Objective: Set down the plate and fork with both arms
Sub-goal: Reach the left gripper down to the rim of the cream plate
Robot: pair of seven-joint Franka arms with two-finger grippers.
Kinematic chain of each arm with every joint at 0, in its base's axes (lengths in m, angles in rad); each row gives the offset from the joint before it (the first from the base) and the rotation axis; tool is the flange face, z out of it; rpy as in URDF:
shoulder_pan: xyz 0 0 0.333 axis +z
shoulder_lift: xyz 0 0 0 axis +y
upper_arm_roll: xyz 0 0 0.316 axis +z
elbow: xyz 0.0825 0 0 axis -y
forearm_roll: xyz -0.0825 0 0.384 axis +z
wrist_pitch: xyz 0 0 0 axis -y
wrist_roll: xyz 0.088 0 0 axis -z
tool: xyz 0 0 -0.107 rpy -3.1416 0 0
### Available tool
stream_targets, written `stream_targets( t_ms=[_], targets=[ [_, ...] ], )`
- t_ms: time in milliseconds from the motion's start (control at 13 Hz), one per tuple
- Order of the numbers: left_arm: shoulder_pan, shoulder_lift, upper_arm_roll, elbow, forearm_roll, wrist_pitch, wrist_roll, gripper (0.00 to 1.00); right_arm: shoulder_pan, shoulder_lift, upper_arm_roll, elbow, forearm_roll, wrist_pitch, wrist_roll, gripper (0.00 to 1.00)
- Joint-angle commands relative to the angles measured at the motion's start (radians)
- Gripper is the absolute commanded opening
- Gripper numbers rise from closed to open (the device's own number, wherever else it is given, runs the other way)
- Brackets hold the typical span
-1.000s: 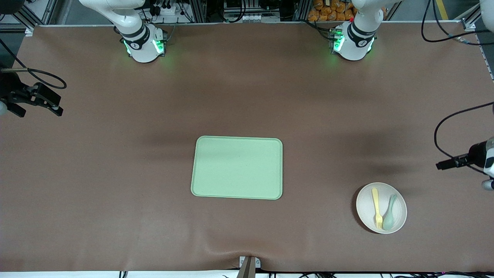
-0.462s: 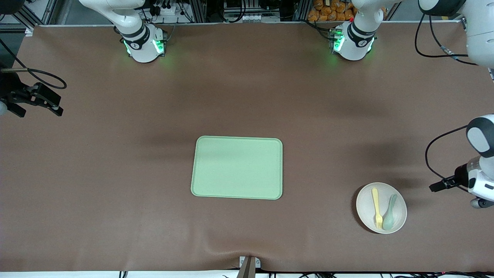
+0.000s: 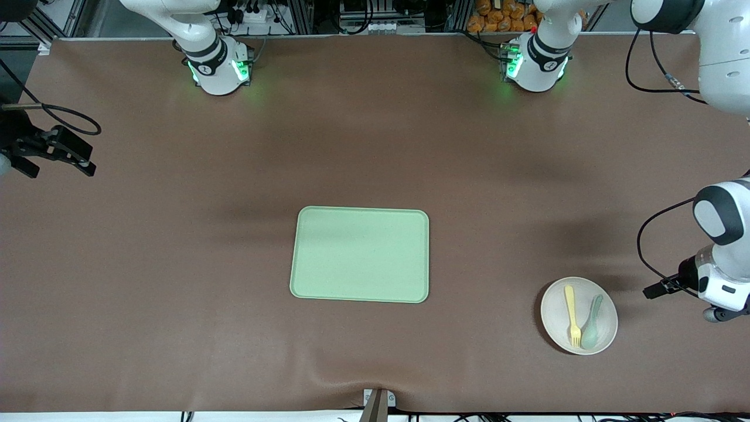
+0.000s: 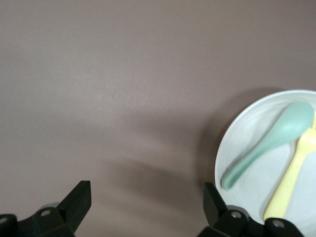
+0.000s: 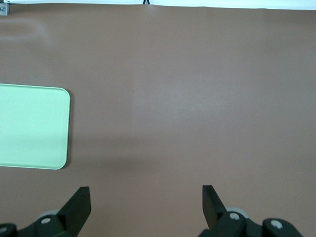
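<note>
The pale plate point(image 3: 579, 315) lies near the left arm's end of the table, nearer to the front camera than the tray. On it lie the yellow fork point(image 3: 571, 315) and a grey-green spoon point(image 3: 592, 321), side by side. My left gripper point(image 3: 661, 288) hangs over bare table just beside the plate, toward the left arm's end. In the left wrist view it point(image 4: 146, 207) is open and empty, with the plate point(image 4: 247, 148), the spoon point(image 4: 269, 143) and the fork point(image 4: 291, 180) by one finger. My right gripper point(image 3: 55, 159) waits over the right arm's end of the table, open and empty point(image 5: 146, 207).
A rectangular light-green tray point(image 3: 360, 254) lies in the middle of the brown table; its corner shows in the right wrist view point(image 5: 34, 126). The two arm bases point(image 3: 220, 67) point(image 3: 536, 64) stand at the table's back edge. Cables hang by both arms.
The left arm has swung in from the table's end and its gripper has come closer to the plate. The right arm, plate, fork and tray have not moved.
</note>
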Motion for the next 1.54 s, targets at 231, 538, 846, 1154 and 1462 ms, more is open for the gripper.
stream_targets(
  t_ms=[231, 538, 846, 1154, 1462],
  targets=[
    [-0.002, 0.081, 0.0, 0.033, -0.085, 0.136, -0.003, 1.0, -0.009, 0.008, 0.005, 0.02, 0.014, -0.012, -0.01, 1.0],
    [-0.005, 0.112, 0.0, 0.032, -0.083, 0.139, 0.108, 1.0, -0.011, 0.008, 0.005, 0.02, 0.014, -0.017, -0.01, 1.0],
    [-0.044, 0.137, 0.0, 0.033, -0.086, 0.185, 0.082, 1.0, -0.009, 0.008, 0.005, 0.02, 0.02, -0.017, -0.01, 1.0],
    [-0.061, 0.167, 0.0, 0.041, -0.087, 0.255, 0.045, 1.0, -0.011, 0.007, 0.004, 0.02, 0.028, -0.017, -0.01, 1.0],
    [-0.077, 0.198, 0.0, 0.052, -0.085, 0.311, 0.019, 1.0, -0.012, 0.008, 0.005, 0.02, 0.028, -0.016, -0.01, 1.0]
  ],
)
